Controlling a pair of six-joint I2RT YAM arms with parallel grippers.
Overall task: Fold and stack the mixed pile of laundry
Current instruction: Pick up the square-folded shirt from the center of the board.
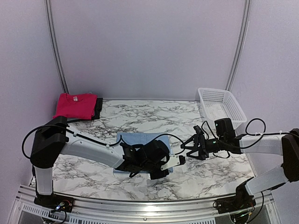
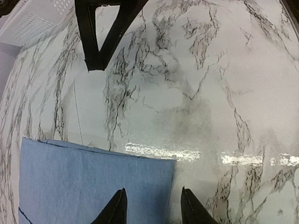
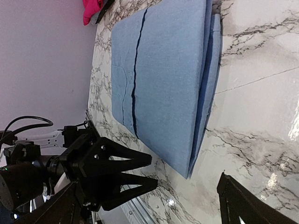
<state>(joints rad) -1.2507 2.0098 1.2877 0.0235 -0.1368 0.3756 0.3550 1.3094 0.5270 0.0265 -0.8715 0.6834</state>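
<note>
- My left end effector (image 2: 159,207) sits low with its tips partly spread. They straddle the free side edge of the folded light blue shirt (image 2: 93,182), and I see nothing pinched between them.
- One tip is over cloth and the other over bare surface (image 2: 210,93). The shirt lies flat directly under and behind this end effector, with its corner just ahead of the tips.
- I judge the step to be taking hold of this edge, either for another fold or for the carry to the stack. To do it well I would go down until the lower tip slides under every layer. The right wrist view shows the layers stacked at that edge, so a shallow bite would peel off only the top one.
- Just ahead, the right end effector (image 1: 186,149) hovers with its jaws spread wide and holding nothing. It is close to my tips, so I would lift slowly and keep clear of it.
- Well behind the left end effector, at the far left corner, the pink-red T-shirt (image 1: 74,105) lies folded on a dark garment (image 1: 99,108).
- The white basket (image 1: 219,100) stands beyond the right end effector.
</note>
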